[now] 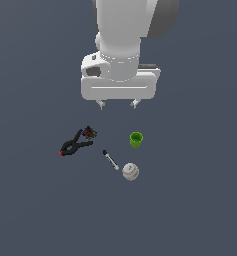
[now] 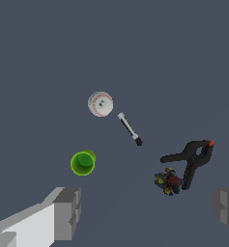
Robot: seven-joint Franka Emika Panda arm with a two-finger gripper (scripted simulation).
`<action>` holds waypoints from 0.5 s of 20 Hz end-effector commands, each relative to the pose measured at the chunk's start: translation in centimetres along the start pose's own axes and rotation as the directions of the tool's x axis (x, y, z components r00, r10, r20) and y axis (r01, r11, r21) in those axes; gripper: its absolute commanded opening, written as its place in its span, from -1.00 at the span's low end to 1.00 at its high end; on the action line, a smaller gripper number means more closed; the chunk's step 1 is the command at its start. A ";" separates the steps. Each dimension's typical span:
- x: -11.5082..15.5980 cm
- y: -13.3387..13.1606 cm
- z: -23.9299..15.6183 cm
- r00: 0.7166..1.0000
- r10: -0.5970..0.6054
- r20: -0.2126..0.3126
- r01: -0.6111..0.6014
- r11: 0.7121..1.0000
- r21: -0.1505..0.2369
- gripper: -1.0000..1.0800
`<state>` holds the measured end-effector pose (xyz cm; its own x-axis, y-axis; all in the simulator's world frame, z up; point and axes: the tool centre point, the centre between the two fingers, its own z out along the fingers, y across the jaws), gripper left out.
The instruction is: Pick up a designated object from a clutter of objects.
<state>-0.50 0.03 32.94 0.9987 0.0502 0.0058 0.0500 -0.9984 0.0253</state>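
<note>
The black spring clamp (image 1: 75, 145) (image 2: 193, 158) lies flat on the grey floor at the exterior view's left, its handles spread and small red tips showing. A tiny dark reddish lump (image 1: 90, 132) (image 2: 168, 182) sits right against it. My gripper (image 1: 118, 104) (image 2: 147, 210) hangs open high above the clutter, nothing between its fingers (image 2: 67, 212), nearer the green cup (image 1: 136, 139) (image 2: 82, 162) than the clamp. A thin black-and-white marker (image 1: 110, 160) (image 2: 130, 129) and a white baseball (image 1: 130, 171) (image 2: 100, 104) lie beyond.
The grey floor (image 1: 200, 200) stretches flat on all sides of the small cluster. The cup stands upright at the exterior view's right of the clamp, with the marker and ball in front of it.
</note>
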 end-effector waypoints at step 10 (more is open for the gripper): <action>0.7 3.0 4.0 0.992 0.124 0.005 -0.124 0.992 0.022 0.92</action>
<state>0.24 -2.30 29.94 0.9990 -0.0451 0.0055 -0.0451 -0.9990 0.0066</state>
